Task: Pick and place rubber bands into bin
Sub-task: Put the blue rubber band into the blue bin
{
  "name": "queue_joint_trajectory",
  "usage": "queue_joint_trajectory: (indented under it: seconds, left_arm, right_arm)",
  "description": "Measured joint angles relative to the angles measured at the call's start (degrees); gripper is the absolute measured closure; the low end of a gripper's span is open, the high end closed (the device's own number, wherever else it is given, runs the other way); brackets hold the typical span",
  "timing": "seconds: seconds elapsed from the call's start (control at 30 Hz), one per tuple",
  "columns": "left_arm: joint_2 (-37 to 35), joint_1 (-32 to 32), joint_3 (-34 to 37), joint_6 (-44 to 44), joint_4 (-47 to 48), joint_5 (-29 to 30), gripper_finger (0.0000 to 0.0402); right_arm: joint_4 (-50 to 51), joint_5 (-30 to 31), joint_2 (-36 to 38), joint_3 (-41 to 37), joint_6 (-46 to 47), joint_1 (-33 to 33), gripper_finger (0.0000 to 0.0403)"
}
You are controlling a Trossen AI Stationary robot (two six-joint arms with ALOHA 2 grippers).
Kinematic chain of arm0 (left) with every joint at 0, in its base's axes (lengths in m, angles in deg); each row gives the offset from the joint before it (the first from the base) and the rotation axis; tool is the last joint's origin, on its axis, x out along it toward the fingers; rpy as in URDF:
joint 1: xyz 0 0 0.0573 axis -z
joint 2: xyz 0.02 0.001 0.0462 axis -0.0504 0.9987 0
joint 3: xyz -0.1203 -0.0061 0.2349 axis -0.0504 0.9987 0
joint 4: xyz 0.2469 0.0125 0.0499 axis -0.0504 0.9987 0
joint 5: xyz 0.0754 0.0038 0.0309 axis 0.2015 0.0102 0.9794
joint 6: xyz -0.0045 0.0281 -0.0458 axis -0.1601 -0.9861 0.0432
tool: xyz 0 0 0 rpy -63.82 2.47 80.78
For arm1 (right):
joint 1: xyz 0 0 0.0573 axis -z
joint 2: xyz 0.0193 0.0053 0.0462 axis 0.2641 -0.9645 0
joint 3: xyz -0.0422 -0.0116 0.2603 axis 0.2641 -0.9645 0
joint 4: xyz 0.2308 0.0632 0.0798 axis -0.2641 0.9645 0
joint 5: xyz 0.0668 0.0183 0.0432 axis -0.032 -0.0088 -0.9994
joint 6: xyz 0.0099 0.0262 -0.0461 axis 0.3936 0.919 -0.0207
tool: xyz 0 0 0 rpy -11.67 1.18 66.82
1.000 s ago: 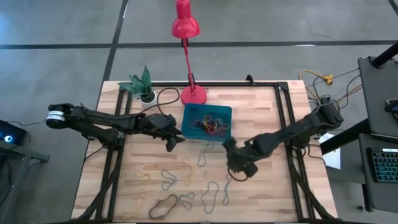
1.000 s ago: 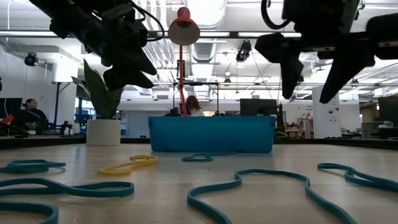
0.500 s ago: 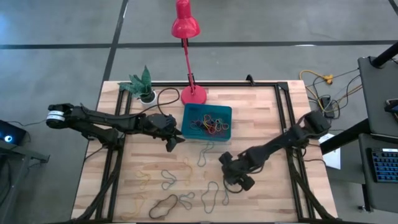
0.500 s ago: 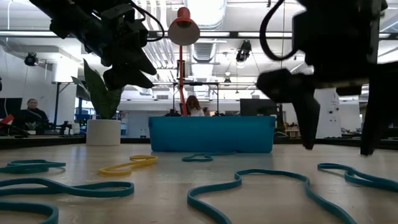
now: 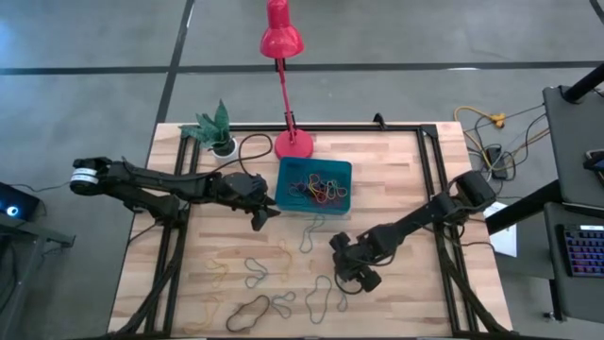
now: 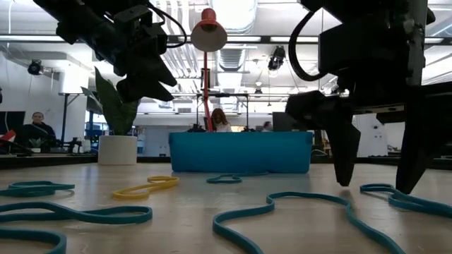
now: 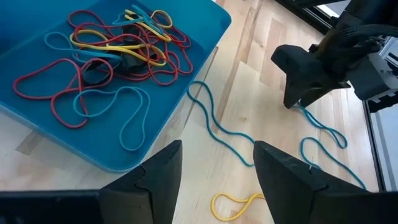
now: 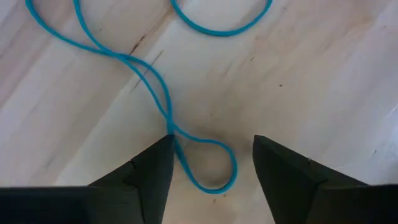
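Note:
The teal bin holds a tangle of red, yellow and blue rubber bands. More bands lie loose on the wood nearer the near edge: teal ones, a few yellow ones and a dark one. My right gripper is open and low over the table. Its fingers stand on either side of the end loop of a teal band. My left gripper hovers open, left of the bin and above the table. My right gripper points down from above, its open fingers astride the end loop of the teal band, which lies flat on the table. One fingertip stands right at the strand; whether it touches I cannot tell.
A red lamp's base, a small white plant pot and a black cable sit along the far edge. Black frame rails run down both sides. People show in the room beyond the table.
My right gripper has moved toward the table's near edge and down, from well above the wood to just over the teal band, staying open. The left arm and the bands have kept still.

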Motion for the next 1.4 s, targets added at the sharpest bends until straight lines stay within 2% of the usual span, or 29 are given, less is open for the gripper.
queue_joint_trajectory:
  seconds: [0.17, 0.33, 0.5, 0.73, 0.87, 1.07, 1.23, 1.4]
  left_arm:
    - [0.00, 0.00, 0.04, 0.04, 0.02, -0.45, 0.0219]
    - [0.00, 0.00, 0.06, 0.04, 0.02, -0.44, 0.0219]
    - [0.02, 0.00, 0.08, 0.01, 0.02, -0.44, 0.0219]
    - [0.02, 0.00, 0.10, -0.03, 0.02, -0.44, 0.0219]
    - [0.02, 0.00, 0.10, -0.09, -0.01, -0.42, 0.0219]
    - [0.02, 0.00, 0.10, -0.58, 0.00, -0.42, 0.0219]
    - [0.02, 0.00, 0.15, -0.62, 0.02, -0.42, 0.0219]
    - [0.02, 0.00, 0.15, -0.62, -0.09, -0.39, 0.0219]
  right_arm:
    - [-0.27, -0.33, -0.92, -0.01, 3.17, -0.03, 0.0251]
    - [0.15, -0.46, -0.98, -0.07, 3.79, -0.10, 0.0317]
    - [0.36, -0.24, -1.00, -0.25, 8.18, -0.16, 0.0377]
    - [1.89, 1.11, -0.48, 0.92, 22.39, 0.10, 0.0394]
    - [3.43, 11.48, 1.73, 2.84, 29.04, 0.70, 0.0395]
    - [5.69, 27.01, 8.91, 6.67, 35.46, 4.57, 0.0395]
    - [5.84, 41.11, 15.72, 8.55, 36.72, 10.07, 0.0395]
    - [4.86, 53.77, 18.96, 10.43, 37.77, 17.19, 0.0395]
